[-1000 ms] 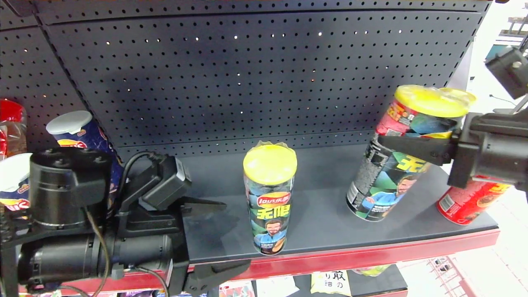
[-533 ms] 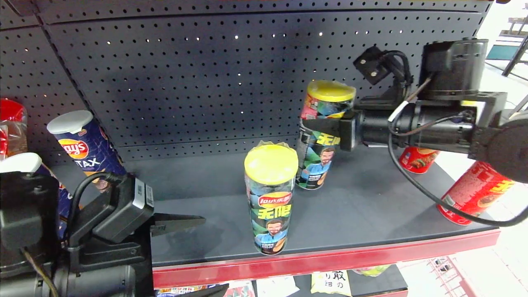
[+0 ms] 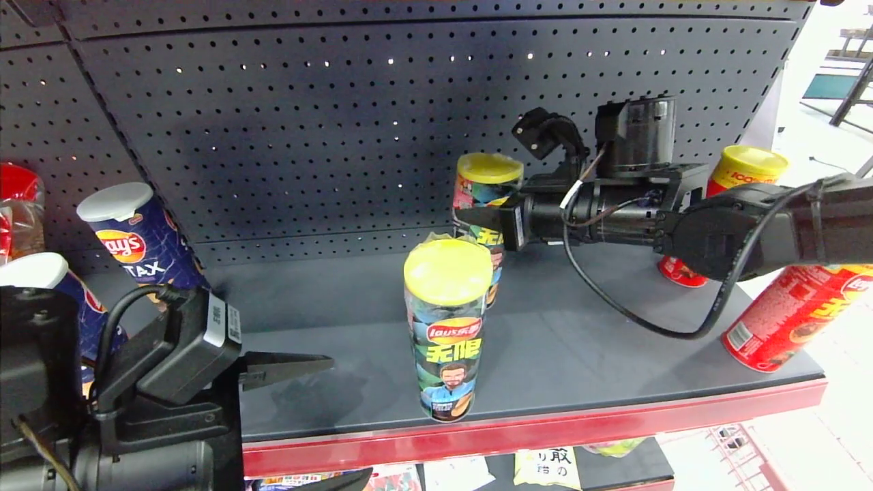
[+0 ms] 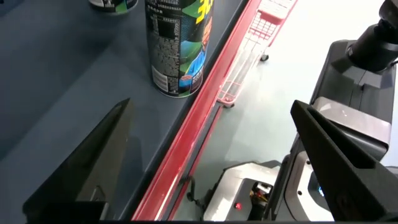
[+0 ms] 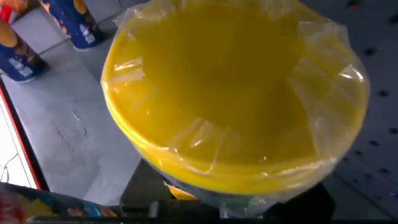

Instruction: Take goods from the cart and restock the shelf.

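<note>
We see the right hand (image 3: 485,219) clamped on the body of a yellow-lidded chip can (image 3: 487,179). It holds the can upright at the back of the shelf (image 3: 586,354), close to the pegboard panel (image 3: 327,136). This can sits directly behind a second can (image 3: 447,334), which also has a yellow lid and stands near the shelf's red front edge (it hides the held one's base, so we cannot tell whether that base touches the shelf). From the right wrist we look down on the held can's film-wrapped lid (image 5: 236,93).

The left hand (image 3: 351,417) hangs low at the shelf's front left, its fingers spread wide and holding nothing. In the left wrist view one finger lies over the shelf surface and the other out past the red edge, with the second can ahead of them.

White-lidded blue cans (image 3: 136,235) lean at the shelf's left end. Red cans (image 3: 784,314) stand at the right end, the nearest one tilted at the front corner.
</note>
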